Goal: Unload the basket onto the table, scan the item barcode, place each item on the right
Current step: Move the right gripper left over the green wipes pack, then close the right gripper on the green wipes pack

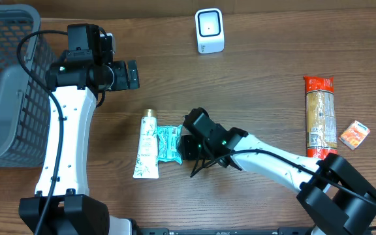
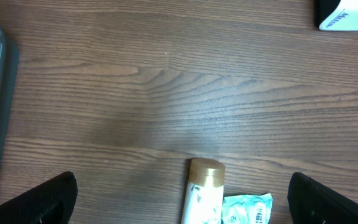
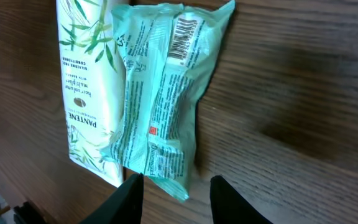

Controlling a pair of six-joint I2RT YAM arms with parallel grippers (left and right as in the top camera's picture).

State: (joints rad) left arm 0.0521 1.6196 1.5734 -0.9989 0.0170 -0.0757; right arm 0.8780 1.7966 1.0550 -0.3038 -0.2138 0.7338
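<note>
Nothing is scanned yet, I judge. The green packet [image 1: 169,143] lies flat on the tabletop [image 1: 273,78] at lower centre, well apart from the scanner [image 1: 209,31] at the top. My right pincer [image 3: 176,183] stands partly apart at the packet's end, clamping nothing. My left pincer [image 1: 131,74] hangs wide and empty.
</note>
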